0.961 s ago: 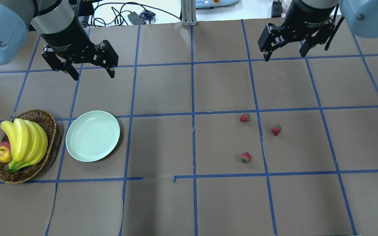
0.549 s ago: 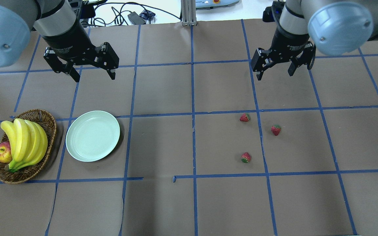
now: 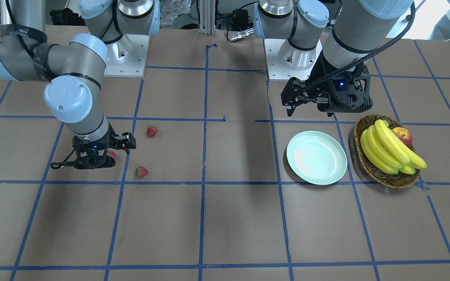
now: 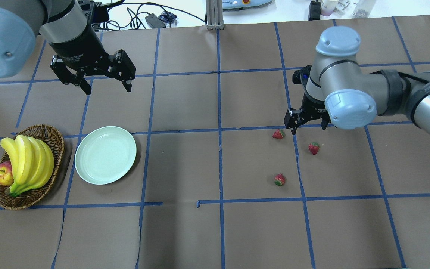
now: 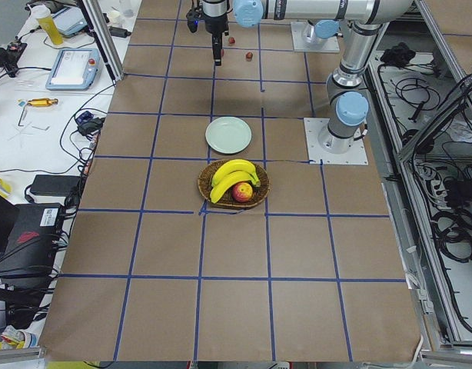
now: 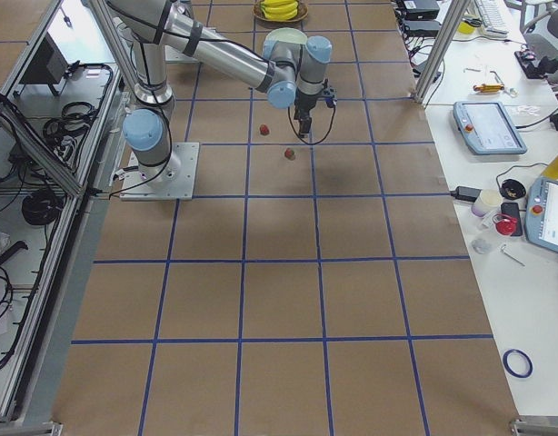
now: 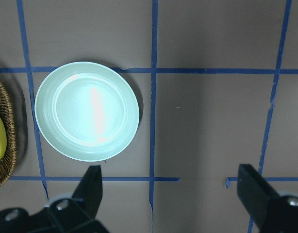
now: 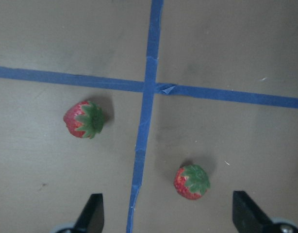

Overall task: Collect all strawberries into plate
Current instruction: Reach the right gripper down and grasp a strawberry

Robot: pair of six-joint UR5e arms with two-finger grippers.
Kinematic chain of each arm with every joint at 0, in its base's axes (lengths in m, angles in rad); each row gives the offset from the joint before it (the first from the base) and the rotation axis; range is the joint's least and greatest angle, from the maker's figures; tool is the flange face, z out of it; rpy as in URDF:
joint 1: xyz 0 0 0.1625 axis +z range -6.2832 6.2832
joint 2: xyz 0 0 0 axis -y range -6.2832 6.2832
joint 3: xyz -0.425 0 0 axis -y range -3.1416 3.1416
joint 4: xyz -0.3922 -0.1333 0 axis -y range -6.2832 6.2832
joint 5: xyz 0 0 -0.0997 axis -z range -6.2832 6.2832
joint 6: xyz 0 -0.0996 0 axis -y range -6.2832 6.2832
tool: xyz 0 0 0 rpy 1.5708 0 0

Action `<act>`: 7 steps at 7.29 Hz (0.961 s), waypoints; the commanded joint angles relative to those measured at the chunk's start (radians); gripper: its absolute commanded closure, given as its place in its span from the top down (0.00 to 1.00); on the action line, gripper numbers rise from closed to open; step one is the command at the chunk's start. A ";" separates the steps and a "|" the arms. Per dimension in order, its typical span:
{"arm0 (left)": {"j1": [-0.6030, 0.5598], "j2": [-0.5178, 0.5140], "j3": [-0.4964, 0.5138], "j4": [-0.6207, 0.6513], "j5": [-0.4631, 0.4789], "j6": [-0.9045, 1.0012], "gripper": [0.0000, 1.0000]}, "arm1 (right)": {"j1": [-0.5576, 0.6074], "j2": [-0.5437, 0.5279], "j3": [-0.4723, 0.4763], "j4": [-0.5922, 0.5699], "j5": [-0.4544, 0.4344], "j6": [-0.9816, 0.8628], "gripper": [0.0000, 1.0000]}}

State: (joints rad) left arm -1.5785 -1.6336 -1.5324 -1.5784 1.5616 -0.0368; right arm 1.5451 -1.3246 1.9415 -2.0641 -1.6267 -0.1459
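Three strawberries (image 4: 279, 133) (image 4: 314, 148) (image 4: 280, 179) lie on the table's right half. The pale green plate (image 4: 105, 155) sits empty on the left half. My right gripper (image 4: 309, 129) is open and hangs low over the two farther strawberries. The right wrist view shows them (image 8: 84, 119) (image 8: 191, 181) on either side of a tape line, with the gripper (image 8: 167, 204) open. In the front view one strawberry (image 3: 111, 154) is partly hidden by this gripper (image 3: 96, 158). My left gripper (image 4: 108, 89) is open and empty, high beyond the plate (image 7: 87, 110).
A wicker basket (image 4: 52, 136) with bananas (image 4: 28, 160) and an apple (image 4: 2, 174) stands just left of the plate. Blue tape lines grid the brown table. Cables and devices lie beyond the far edge.
My right arm has come down to just above the strawberries, still open. The left gripper has barely moved. The strawberries have not moved.
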 commanded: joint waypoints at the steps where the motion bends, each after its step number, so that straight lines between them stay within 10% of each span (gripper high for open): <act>1: -0.002 -0.002 -0.002 0.000 0.000 0.000 1.00 | -0.045 0.015 0.112 -0.123 -0.007 -0.070 0.95; 3: -0.002 0.000 -0.008 0.002 -0.002 0.000 1.00 | -0.057 0.016 0.157 -0.185 -0.005 -0.072 0.91; 4: -0.002 0.000 -0.008 0.002 -0.002 0.000 1.00 | -0.057 0.018 0.159 -0.185 -0.007 -0.081 0.71; 7: -0.002 0.000 -0.008 0.000 -0.002 0.000 1.00 | -0.057 0.025 0.171 -0.209 -0.007 -0.090 0.53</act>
State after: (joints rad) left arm -1.5800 -1.6337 -1.5400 -1.5772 1.5605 -0.0368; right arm 1.4881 -1.3026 2.1101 -2.2613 -1.6336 -0.2347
